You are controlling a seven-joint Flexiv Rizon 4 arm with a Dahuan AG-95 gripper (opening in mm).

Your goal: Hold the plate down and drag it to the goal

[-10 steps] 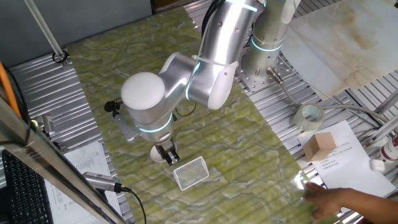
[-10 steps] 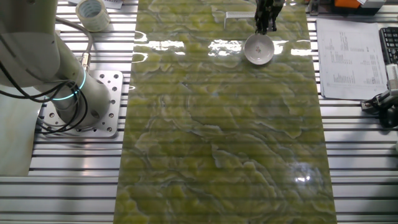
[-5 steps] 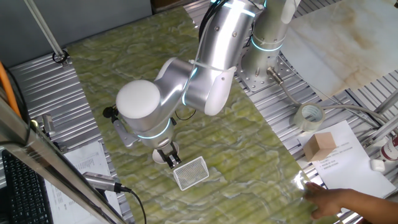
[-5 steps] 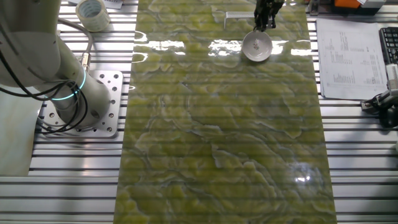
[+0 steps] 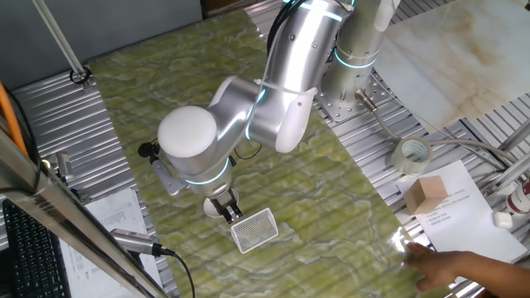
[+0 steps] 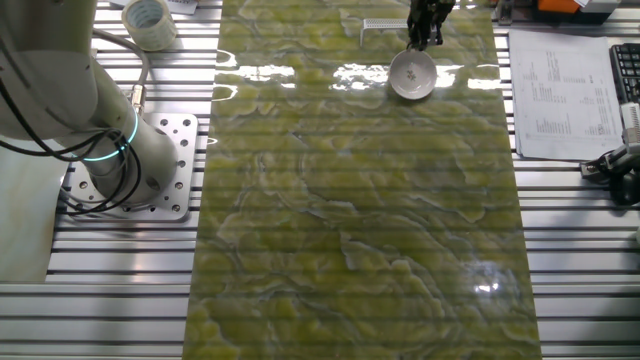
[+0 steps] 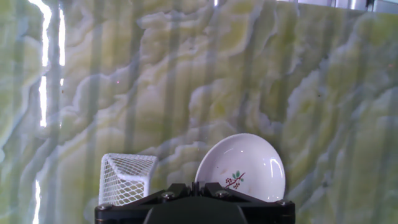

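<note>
- Green-yellow marbled mat (image 6: 350,200) covers the middle of the slatted metal table (image 6: 580,260); the arm's base is bolted to the table at the left in the other fixed view.
- Plate (image 7: 242,168): small, round, white, with a red-and-green sprig painted inside. It lies flat on the mat and holds nothing.
- Plate position, one fixed view: plate (image 5: 213,206) shows only as a sliver, mostly hidden under the wrist, just left of the goal.
- Plate position, other fixed view: plate (image 6: 412,74) sits near the far edge of the mat, right of centre.
- Goal (image 5: 253,228): white raised stand with rounded corners and a fine mesh pattern, lying on the mat. In the hand view the goal (image 7: 127,179) is just left of the plate; their edges do not touch.
- Gripper (image 5: 226,207): points straight down at the plate's near edge beside the goal. In the other fixed view the gripper (image 6: 425,30) stands over the far rim of the plate.
- Fingers: they look close together in both fixed views, but contact with the plate is hidden; they are closed.
- Tape roll (image 5: 412,154), cardboard box (image 5: 427,194) and printed paper sheets (image 6: 560,90) lie off the mat.
</note>
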